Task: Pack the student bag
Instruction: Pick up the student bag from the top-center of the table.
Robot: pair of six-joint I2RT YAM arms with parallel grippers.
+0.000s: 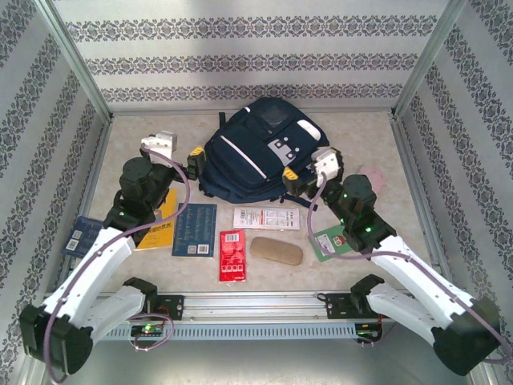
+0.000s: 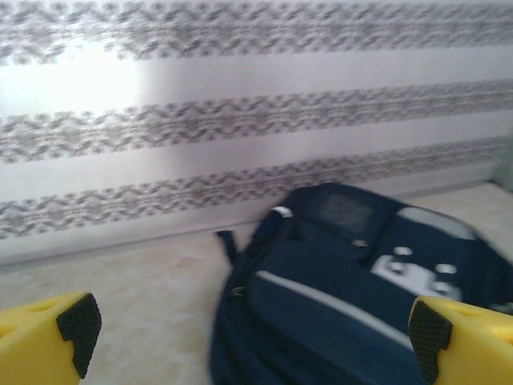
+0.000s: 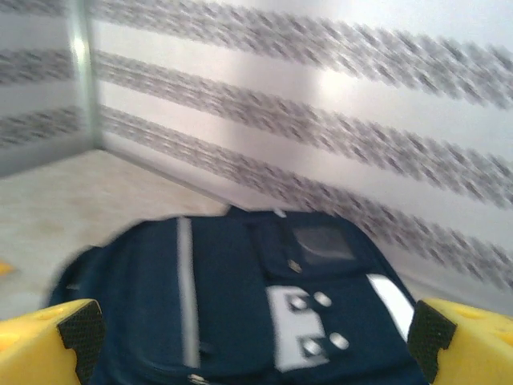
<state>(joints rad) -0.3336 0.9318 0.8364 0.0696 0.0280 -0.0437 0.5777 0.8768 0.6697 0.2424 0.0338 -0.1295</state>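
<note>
- The backpack (image 1: 252, 152) is lying at the tabletop's (image 1: 361, 132) far middle, near the back wall (image 1: 256, 60).
- The left gripper (image 1: 195, 160) and right gripper (image 1: 292, 180) are flanking it, both spread wide and empty.
- Bare tabletop is showing on both sides.

The overhead camera sits high behind both arms (image 1: 104, 257), looking down and forward across the whole desk (image 1: 361, 132) to the back wall (image 1: 256, 60). Each wrist camera rides low, facing that wall from close beside the backpack (image 1: 252, 152) — all three views share it.
</note>
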